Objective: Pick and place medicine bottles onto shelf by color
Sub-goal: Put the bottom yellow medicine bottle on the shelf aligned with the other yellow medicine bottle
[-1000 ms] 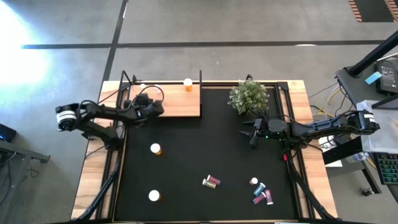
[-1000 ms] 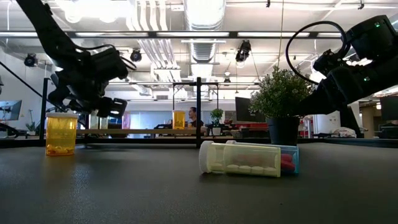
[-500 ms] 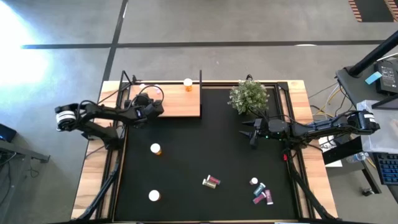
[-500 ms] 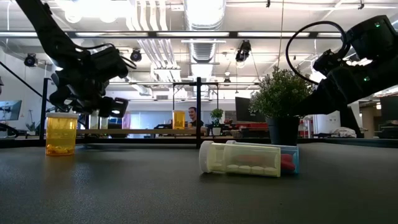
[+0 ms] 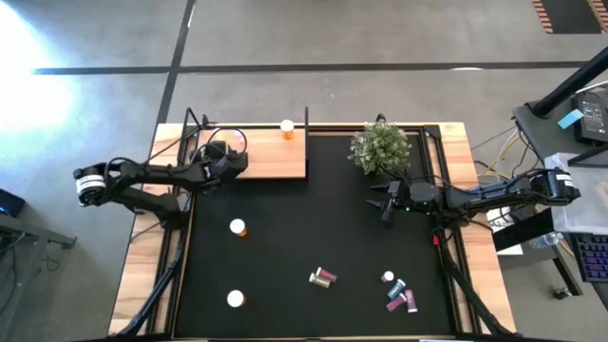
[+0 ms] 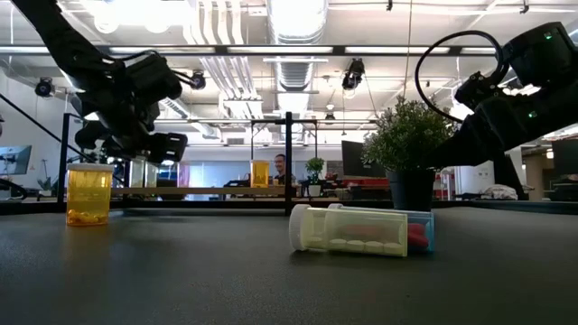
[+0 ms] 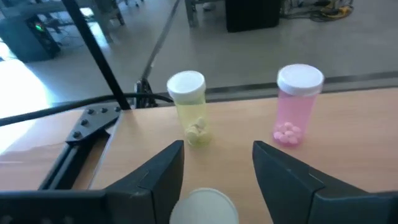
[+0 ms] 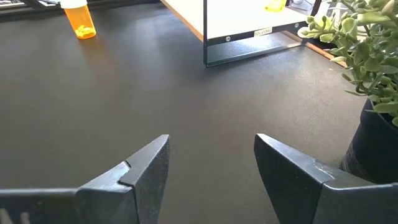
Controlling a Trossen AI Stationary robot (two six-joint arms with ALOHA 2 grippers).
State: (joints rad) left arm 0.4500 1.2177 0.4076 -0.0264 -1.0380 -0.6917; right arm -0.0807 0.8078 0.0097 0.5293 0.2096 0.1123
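Your left gripper (image 7: pixel 214 162) had drawn back a little toward the table's left side over the last second, and its dark fingers (image 7: pixel 158 171) had parted: they stood spread, with the round white cap of a bottle (image 7: pixel 204 206) showing low between them, and whether they touched it could not be told. Just ahead of those fingers, two small white-capped medicine bottles stood upright on the flat light-wood shelf (image 7: pixel 348 134): a pale yellowish bottle (image 7: pixel 189 107) and, beside it but apart, a translucent pink bottle with pills in its base (image 7: pixel 295 103). From above, you had that gripper over the left part of the shelf (image 5: pixel 271 157), among its thin black metal posts, while a single orange bottle (image 5: pixel 287 127) stood at the shelf's far edge near the right post. On the large black mat (image 5: pixel 313 228) lay the rest: two white-capped orange bottles standing, one nearer the shelf (image 5: pixel 237 227) and one toward the front (image 5: pixel 235 298); two small bottles on their sides near the front middle (image 5: pixel 323 277); and a cluster of pink, purple and teal bottles at the front right (image 5: pixel 399 294). Your right gripper (image 8: pixel 211 168) waited low over the mat beside the small green bushy plant in its dark pot (image 5: pixel 380 146), its fingers spread and holding nothing.
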